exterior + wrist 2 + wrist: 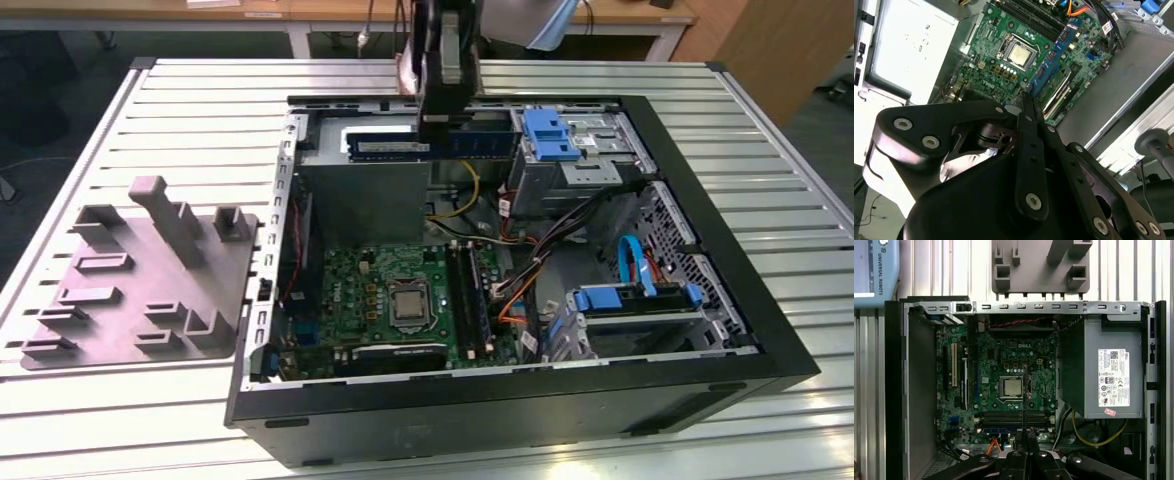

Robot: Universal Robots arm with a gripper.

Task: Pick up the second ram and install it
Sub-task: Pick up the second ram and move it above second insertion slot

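Ribbed metal table (187, 110) lies under me, with the open computer case (534, 405) on its middle and a grey fixture plate (134, 300) toward one side edge. My gripper (441, 138) is clenched on the second ram (1054, 52), gripped near its middle and held on edge above the case. The memory slots (1011, 419) lie below me on the motherboard (999, 355), and the stick's long axis runs crosswise to theirs. Cables (534, 265) crowd the slots' outer side. Toward the processor (1011, 387) I judge the room freer, though the power supply (1104, 370) stands close by the slots' end.
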